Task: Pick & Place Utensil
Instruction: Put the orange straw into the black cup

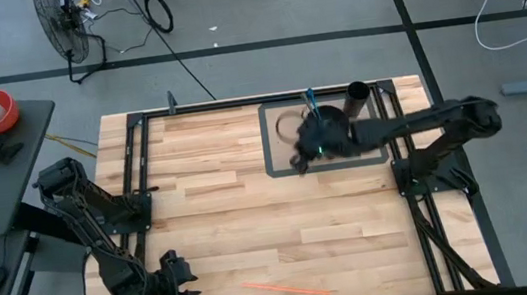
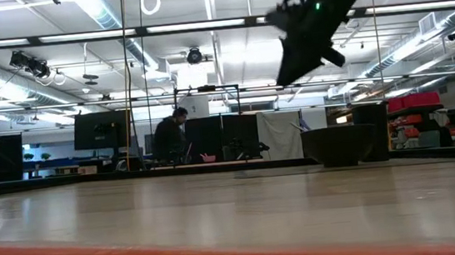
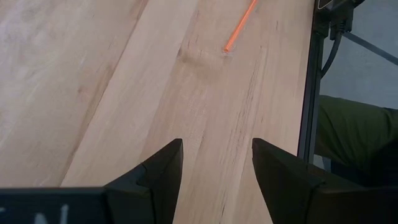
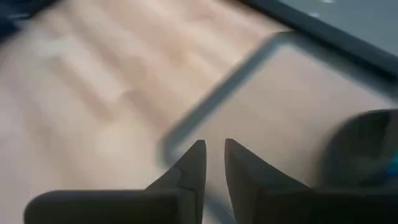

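Observation:
A thin orange utensil [image 1: 286,288] lies flat on the wooden table near its near edge. It shows as an orange streak [image 2: 181,253] in the low view, and its end [image 3: 239,25] shows ahead of my left gripper. My left gripper [image 1: 184,281] [image 3: 217,149] waits open over the near-left corner, short of the utensil. My right gripper [image 1: 298,163] [image 2: 283,80] [image 4: 214,149] hangs high over the grey-outlined mat, beside a black bowl [image 1: 330,131] [image 2: 338,144]. Its fingers are almost together with nothing between them. A blue utensil [image 1: 310,98] sticks out of the bowl.
A black cup [image 1: 359,95] [image 2: 370,130] stands at the mat's far right corner, behind the bowl. The grey outline [image 1: 268,142] marks the mat at the table's far right. Black rails [image 1: 135,163] run along the table's sides. Bare wood fills the middle.

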You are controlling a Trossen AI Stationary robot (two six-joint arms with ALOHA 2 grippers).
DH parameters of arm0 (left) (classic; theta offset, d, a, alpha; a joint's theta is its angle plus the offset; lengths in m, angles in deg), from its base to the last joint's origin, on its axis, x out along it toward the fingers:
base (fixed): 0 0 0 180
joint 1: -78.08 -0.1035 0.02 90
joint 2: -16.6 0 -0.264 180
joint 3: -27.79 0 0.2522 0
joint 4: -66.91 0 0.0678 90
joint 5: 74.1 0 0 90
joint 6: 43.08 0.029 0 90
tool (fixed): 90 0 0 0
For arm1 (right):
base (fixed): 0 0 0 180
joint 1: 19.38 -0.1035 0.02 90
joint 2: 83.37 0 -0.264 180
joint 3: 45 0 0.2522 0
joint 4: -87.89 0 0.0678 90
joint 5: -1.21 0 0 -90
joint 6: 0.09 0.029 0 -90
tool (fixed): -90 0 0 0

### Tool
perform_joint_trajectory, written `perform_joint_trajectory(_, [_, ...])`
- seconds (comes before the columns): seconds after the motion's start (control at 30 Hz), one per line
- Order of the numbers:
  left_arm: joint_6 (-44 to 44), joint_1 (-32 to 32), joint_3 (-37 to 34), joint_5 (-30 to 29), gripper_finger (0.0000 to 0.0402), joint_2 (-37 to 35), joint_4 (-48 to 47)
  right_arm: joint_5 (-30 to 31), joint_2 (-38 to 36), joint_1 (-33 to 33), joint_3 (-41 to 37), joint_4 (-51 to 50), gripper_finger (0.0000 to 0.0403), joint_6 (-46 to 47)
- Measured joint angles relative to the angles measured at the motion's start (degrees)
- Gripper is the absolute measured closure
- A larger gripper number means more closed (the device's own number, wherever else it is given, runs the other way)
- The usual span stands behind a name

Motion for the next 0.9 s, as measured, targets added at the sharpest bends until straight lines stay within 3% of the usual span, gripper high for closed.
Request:
perform_joint_trajectory(0.23, [0.0,0.0,0.0,0.0,0.0204,0.0,0.5,4.3,6.1,-18.3,6.0,4.5,0.0346,2.0])
perform_joint_trajectory(0.43, [0.0,0.0,0.0,0.0,0.0204,0.0,1.5,4.8,18.7,-28.3,17.5,4.2,0.0346,-3.3])
perform_joint_trajectory(0.7, [0.0,0.0,0.0,0.0,0.0204,0.0,2.1,-6.1,36.8,-33.1,34.3,2.1,0.0346,-13.1])
perform_joint_trajectory(0.9, [0.0,0.0,0.0,0.0,0.0204,0.0,2.2,-13.9,43.7,-35.3,40.9,-3.1,0.0346,-16.1])
